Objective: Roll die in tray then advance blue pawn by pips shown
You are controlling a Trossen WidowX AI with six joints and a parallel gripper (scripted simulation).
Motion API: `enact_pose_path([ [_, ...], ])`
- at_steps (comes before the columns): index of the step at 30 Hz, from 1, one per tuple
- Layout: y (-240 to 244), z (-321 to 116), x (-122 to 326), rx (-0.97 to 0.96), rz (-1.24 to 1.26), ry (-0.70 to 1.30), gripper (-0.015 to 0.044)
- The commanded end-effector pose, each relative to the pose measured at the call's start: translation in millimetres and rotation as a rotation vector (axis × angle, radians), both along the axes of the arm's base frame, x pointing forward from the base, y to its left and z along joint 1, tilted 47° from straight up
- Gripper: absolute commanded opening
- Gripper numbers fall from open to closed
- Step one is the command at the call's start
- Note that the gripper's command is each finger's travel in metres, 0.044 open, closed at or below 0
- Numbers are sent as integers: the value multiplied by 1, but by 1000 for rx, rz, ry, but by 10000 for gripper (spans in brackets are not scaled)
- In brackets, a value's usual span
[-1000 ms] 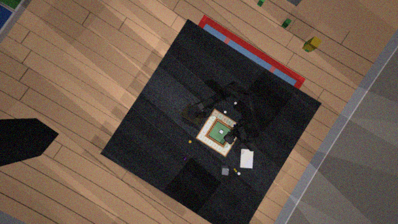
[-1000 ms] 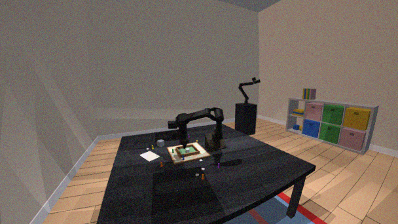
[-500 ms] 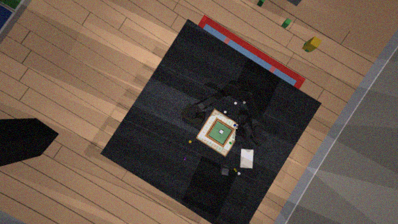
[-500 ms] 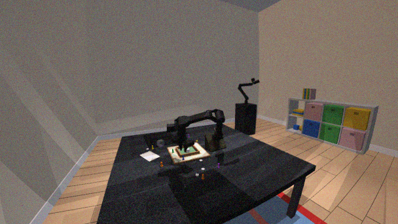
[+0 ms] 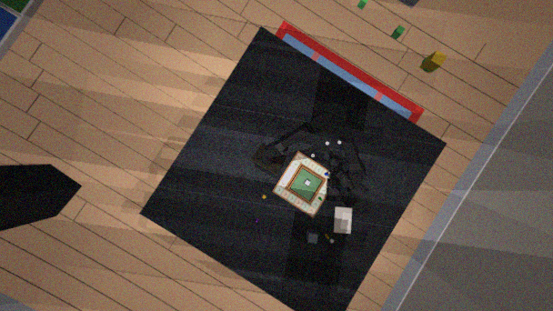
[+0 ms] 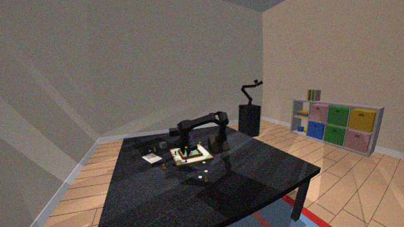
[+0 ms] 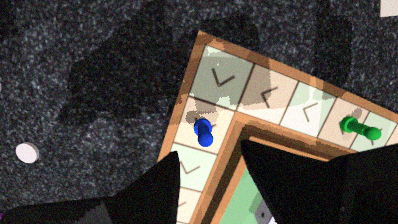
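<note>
The blue pawn (image 5: 326, 174) (image 6: 186, 160) (image 7: 203, 132) stands on the board (image 5: 286, 175) (image 6: 206, 156) (image 7: 221, 67), on the square beside a corner. My gripper (image 7: 209, 152) is partly open and empty. Its fingertips show on either side, just below the pawn in the wrist view; the height gap is unclear. The die (image 5: 307, 183) (image 7: 263, 214) lies in the green tray (image 5: 295, 175) (image 7: 229, 150), partly hidden by the right finger in the wrist view. I cannot read its top face. The green pawn (image 5: 320, 198) (image 6: 175, 152) (image 7: 360, 128) stands along the adjoining side.
White discs (image 5: 313, 155) (image 6: 206, 171) (image 7: 27, 152) lie beside the board. A pale flat card (image 5: 343, 220) (image 6: 151, 157) and a grey cube (image 5: 312, 237) (image 6: 163, 145) are on the table too. Orange pawns (image 6: 163, 166) and a purple pawn (image 6: 222, 167) stand around the board.
</note>
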State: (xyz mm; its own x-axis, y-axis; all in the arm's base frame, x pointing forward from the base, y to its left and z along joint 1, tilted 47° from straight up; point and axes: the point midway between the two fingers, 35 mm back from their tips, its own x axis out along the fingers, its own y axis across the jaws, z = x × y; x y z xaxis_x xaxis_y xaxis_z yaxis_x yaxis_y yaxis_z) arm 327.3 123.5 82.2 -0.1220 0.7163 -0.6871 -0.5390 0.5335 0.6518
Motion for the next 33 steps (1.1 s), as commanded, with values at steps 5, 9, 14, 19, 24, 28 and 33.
enact_pose_path([
  [5,11,-10,-2,4,-1,4,200],
  [9,15,-14,-3,4,-1,4,200],
  [14,21,-19,-4,4,-1,4,200],
  [19,27,-25,-5,5,-1,4,200],
  [24,29,-26,-6,6,-1,4,147],
  [28,29,-26,-6,6,-1,4,43],
  [33,29,-26,-6,6,-1,4,9],
])
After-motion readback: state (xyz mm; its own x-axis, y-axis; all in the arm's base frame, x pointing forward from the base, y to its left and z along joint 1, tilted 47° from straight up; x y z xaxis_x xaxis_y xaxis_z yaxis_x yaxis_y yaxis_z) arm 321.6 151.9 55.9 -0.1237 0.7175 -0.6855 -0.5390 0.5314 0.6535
